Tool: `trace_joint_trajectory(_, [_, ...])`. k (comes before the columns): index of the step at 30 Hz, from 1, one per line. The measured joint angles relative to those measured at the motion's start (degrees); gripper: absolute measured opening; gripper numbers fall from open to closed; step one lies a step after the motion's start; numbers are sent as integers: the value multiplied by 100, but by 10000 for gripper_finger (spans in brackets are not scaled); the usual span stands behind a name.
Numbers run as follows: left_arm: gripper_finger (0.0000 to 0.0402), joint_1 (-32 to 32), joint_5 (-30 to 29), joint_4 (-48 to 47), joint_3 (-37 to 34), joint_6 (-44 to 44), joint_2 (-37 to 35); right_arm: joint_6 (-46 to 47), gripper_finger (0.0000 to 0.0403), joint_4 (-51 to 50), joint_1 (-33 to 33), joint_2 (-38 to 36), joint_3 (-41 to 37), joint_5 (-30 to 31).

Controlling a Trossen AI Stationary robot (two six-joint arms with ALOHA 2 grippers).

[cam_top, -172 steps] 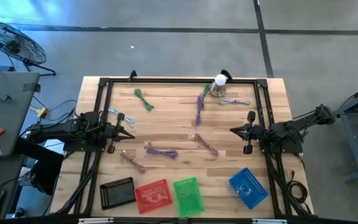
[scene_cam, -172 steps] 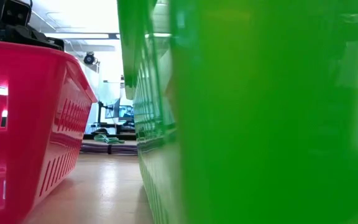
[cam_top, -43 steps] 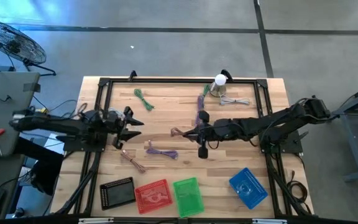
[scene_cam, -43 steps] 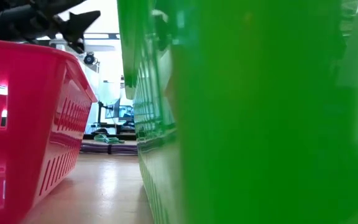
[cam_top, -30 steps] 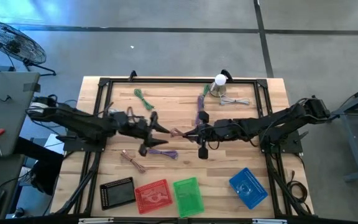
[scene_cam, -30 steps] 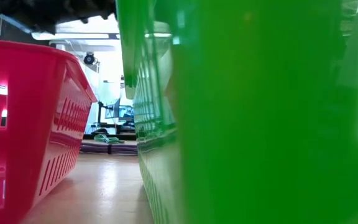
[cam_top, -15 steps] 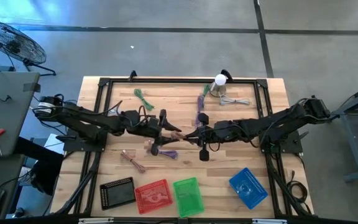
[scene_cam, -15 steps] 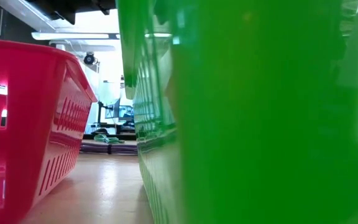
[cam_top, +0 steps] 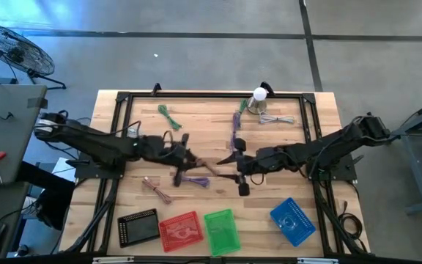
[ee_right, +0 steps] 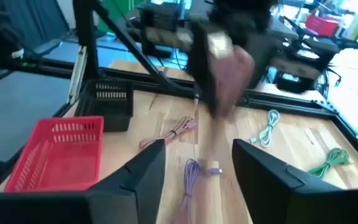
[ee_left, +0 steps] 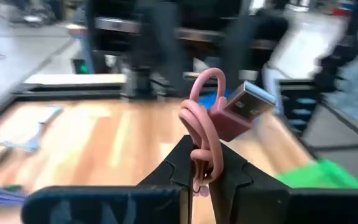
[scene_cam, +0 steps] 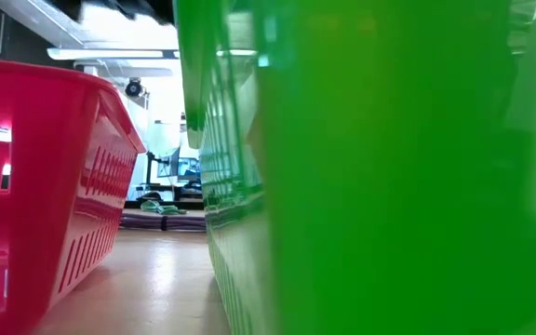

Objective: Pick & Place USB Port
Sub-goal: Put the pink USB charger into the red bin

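Observation:
A pink USB cable (ee_left: 207,124), bunched in loops with its metal plug (ee_left: 248,102) sticking out, is held over the table's middle by my left gripper (cam_top: 190,160), which is shut on it. In the high view the cable (cam_top: 209,168) trails toward my right gripper (cam_top: 233,169). That gripper stands open just to the right of it, with nothing between its fingers (ee_right: 142,171). In the right wrist view the left gripper and the pink bundle (ee_right: 232,71) show blurred straight ahead. My left gripper pinches the pink cable's bunched loops (ee_left: 201,163) between its two fingers, several strands together. The fingers come level from the table's left. The loops and the plug stick out past the fingertips, lifted clear of the table.
Along the near edge stand black (cam_top: 138,228), red (cam_top: 179,230), green (cam_top: 220,230) and blue (cam_top: 292,220) baskets. Loose cables lie about: green (cam_top: 168,116), purple (cam_top: 234,132), white (cam_top: 277,119), pink (cam_top: 157,189), purple (cam_top: 190,178). The red basket (scene_cam: 45,186) and green basket (scene_cam: 370,167) fill the low view.
My left gripper has reached toward the table's right to the pink cable held by my right gripper and shut on it. My right gripper has opened, let go and drawn back a little toward the right and near edge. The cable now hangs from the left gripper.

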Motion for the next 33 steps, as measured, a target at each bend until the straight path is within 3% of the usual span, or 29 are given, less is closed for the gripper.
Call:
trace_joint_trajectory(7, [19,-1950,-2361,-2195,725,-806,-474,-124,193,3,49,-48,1,5])
trace_joint_trajectory(12, [19,-3260,-3696,-3285,1494,-2094,-15,-76,194,11,85,-86,1,-49])
trace_joint_trajectory(14, [19,-3617,-3953,-3739,1821,-2641,293,-34,194,3,148,-86,1,-91])
trace_joint_trajectory(18, [19,-4011,-3879,-4495,2553,-3750,1038,1,194,-2,352,-86,1,-104])
trace_joint_trajectory(24, [19,-4032,-2961,-5991,3606,-5146,2288,269,194,3,728,-86,1,37])
trace_joint_trajectory(33, [18,-3591,-1826,-6525,4070,-5722,3203,301,194,20,1341,-86,0,611])
